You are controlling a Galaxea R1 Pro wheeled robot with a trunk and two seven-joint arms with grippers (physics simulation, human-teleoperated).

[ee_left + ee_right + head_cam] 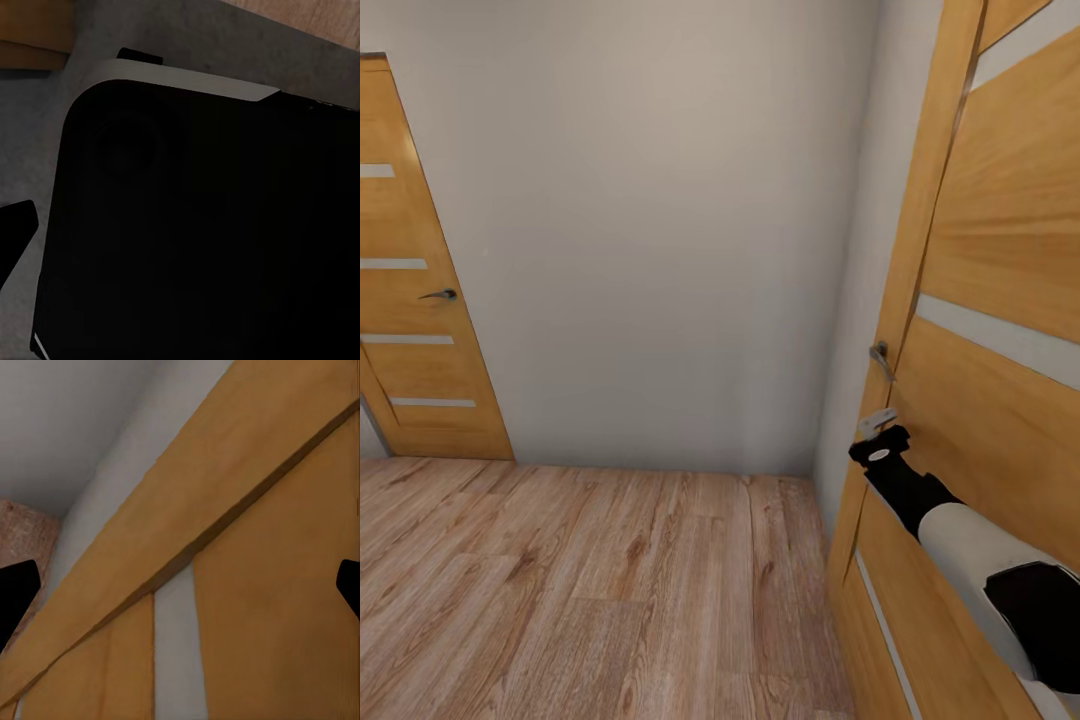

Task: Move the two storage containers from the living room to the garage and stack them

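- A plain pale grey wall [660, 230] takes up most of what stands ahead, meeting a second wall [860, 300] at a corner off to the right
- Light wood-plank floor [590, 590] runs from the foot of that wall toward the robot; it is the kind laid in the living room, and no orange-red container can be seen from here
- A tall wooden door [1000, 300] with pale inset strips stands close on the right, shut in the right-hand wall, its metal lever handle [880, 357] on the far edge
- A second, matching wooden door [415, 290] sits shut in the wall at far left, with a dark handle [440, 295] at mid height
- The right arm [960, 540], white with black joints, reaches forward along the face of the near door
- The right gripper [877, 425] sits just below the lever handle and close to the door edge; from its own camera the two dark fingertips [15, 600] stand wide apart with nothing between them, and beyond them lie the door's planks and a pale strip
- In the left wrist camera a large black, grey-edged part of the robot's body [202, 225] lies beyond the fingers, over grey ground
- One dark fingertip of the left gripper [15, 229] shows at the edge; I cannot tell how far it is open or whether it holds anything
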